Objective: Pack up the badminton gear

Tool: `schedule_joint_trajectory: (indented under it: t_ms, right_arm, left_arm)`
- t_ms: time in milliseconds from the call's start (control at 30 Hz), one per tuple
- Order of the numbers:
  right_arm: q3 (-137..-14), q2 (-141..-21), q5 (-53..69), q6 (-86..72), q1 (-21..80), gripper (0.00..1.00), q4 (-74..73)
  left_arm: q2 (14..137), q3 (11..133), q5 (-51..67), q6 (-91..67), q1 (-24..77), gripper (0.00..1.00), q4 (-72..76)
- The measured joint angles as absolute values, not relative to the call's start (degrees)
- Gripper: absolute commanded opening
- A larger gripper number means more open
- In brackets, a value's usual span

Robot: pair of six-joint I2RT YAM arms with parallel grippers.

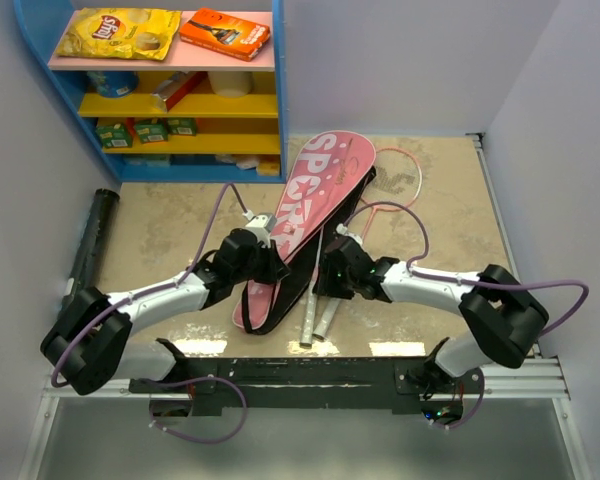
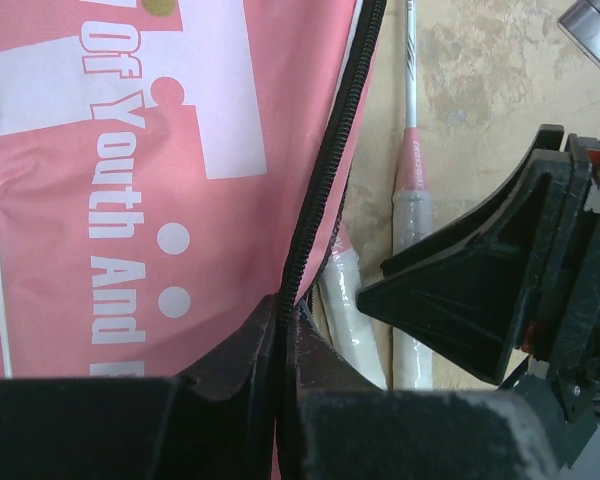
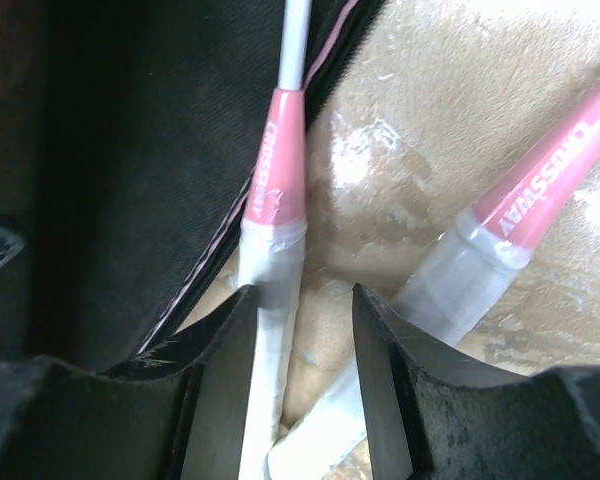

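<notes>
Left claw (image 2: 282, 375) apparently pinches the zipper edge of the pink "SPORT" bag (image 1: 315, 190); right claw (image 3: 300, 335) gapes around a "CROSSWAY" racket handle (image 3: 272, 260).

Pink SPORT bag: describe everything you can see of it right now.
The pink SPORT bag is racket-shaped fabric with white lettering, a black zipper and black lining. It lies diagonally on the table, wide end toward the shelf, unzipped along one long edge. The left end effector pinches that zipper edge near the narrow end. One racket crosses the exposed lining.
</notes>
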State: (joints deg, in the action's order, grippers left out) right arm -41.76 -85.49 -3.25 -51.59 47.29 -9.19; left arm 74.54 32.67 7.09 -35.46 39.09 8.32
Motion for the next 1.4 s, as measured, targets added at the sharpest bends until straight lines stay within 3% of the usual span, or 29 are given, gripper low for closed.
schedule_joint_trajectory:
  t_ms: [567, 633, 667, 767, 833, 1400]
  right_arm:
    - [-38.41, -86.13, -2.70, -56.21, 51.37, 0.45, -2.98]
    - [-38.11, -86.76, -1.85, -56.82, 51.37, 0.39, -0.91]
    - [-38.04, -87.15, -1.67, -57.04, 51.37, 0.26, 0.10]
    - [-37.65, -88.27, -1.04, -58.30, 51.37, 0.06, 2.39]
    - [-37.47, -88.38, -0.93, -59.18, 51.35, 0.00, 3.05]
    - [-39.57, -84.99, -1.54, -59.31, 51.90, 0.00, -5.19]
  left_arm:
    - [75.16, 32.69, 7.16, -36.05, 39.09, 0.00, 9.39]
    - [75.16, 32.69, 7.27, -36.25, 39.09, 0.00, 9.58]
    - [75.16, 32.69, 7.27, -36.34, 39.09, 0.00, 9.65]
    - [75.16, 32.69, 7.14, -36.38, 39.09, 0.00, 9.78]
    - [75.16, 32.62, 7.09, -36.40, 39.09, 0.00, 9.78]
    - [74.43, 24.40, 7.05, -38.98, 40.56, 0.00, 17.61]
